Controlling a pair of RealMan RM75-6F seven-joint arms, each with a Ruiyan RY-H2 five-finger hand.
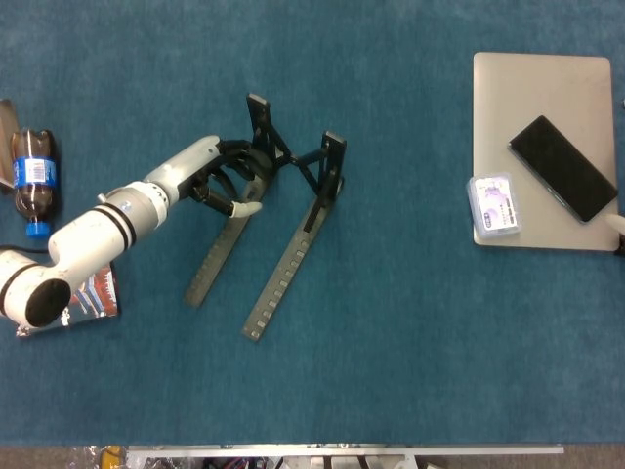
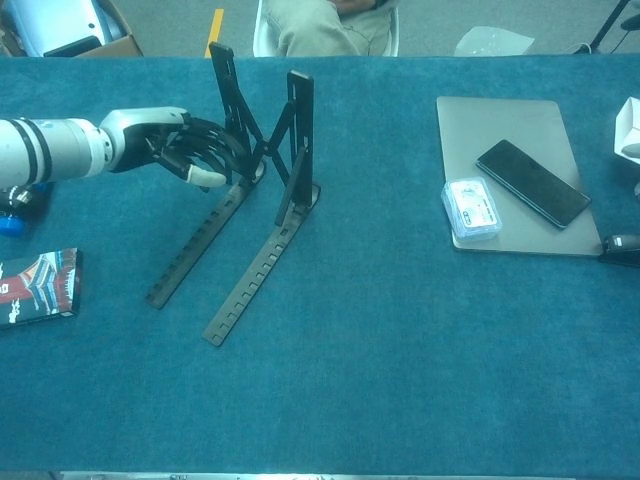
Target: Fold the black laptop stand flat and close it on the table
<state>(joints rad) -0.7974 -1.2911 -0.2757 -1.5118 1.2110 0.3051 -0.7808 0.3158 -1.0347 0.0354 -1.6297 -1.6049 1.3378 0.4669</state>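
Observation:
The black laptop stand (image 1: 293,244) stands unfolded left of the table's centre, its two notched rails flat on the blue cloth and its two uprights raised at the far end. In the chest view the stand (image 2: 255,280) shows the uprights crossed by thin struts. My left hand (image 1: 220,181) reaches in from the left, and its dark fingers curl around the left upright with the pale thumb tip beside the left rail. In the chest view the left hand (image 2: 175,150) sits low on that upright. Of my right hand only a pale tip (image 1: 618,223) shows at the right edge.
A closed grey laptop (image 1: 542,98) lies at the right with a black phone (image 1: 562,166) and a small clear case (image 1: 493,205) on it. A cola bottle (image 1: 32,181) and a booklet (image 1: 93,293) lie at the left edge.

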